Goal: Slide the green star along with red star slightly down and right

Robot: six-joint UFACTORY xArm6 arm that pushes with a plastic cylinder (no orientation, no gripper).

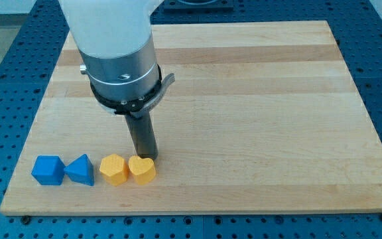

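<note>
No green star or red star visible anywhere on desk. My tip down at desk surface, just above and touching or nearly touching yellow heart; no fingers on this rod, nothing held. Row along the view's bottom left: blue cube, blue triangular block, yellow hexagonal block touching the heart.

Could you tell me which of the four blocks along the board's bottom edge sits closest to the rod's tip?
The yellow heart-shaped block, rightmost in the row: my tip sits just above its upper right edge. The others lie farther toward the view's left.
</note>
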